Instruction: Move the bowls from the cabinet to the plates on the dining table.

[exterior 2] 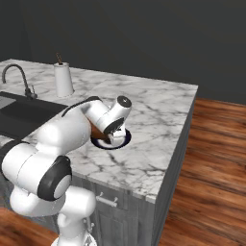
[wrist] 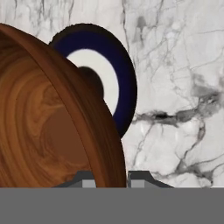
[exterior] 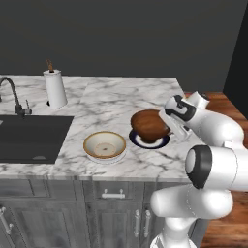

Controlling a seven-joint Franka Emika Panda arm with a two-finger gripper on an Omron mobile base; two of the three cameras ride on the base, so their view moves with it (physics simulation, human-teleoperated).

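My gripper (exterior: 167, 127) is shut on the rim of the reddish-brown wooden bowl (exterior: 149, 124), which hangs tilted just above the dark blue plate (exterior: 162, 141) on the dining table (exterior: 111, 97). In the hand view the bowl (wrist: 43, 131) covers the left half, its rim pinched between the fingertips of the gripper (wrist: 113, 181), and the plate (wrist: 124, 78) lies behind it. From the right, the arm hides most of the bowl over the plate (exterior 2: 122, 141). The beige bowl (exterior: 104, 144) rests on the white plate (exterior: 122, 155) to the left. The cabinet is out of view.
A paper-towel roll (exterior: 55, 88) stands at the back left of the table, beside the black sink (exterior: 29, 138) and its faucet (exterior: 12, 94). The table's right edge (exterior 2: 185, 125) drops to a wooden floor (exterior 2: 211, 168). Grey drawer fronts (exterior: 111, 193) run below the top.
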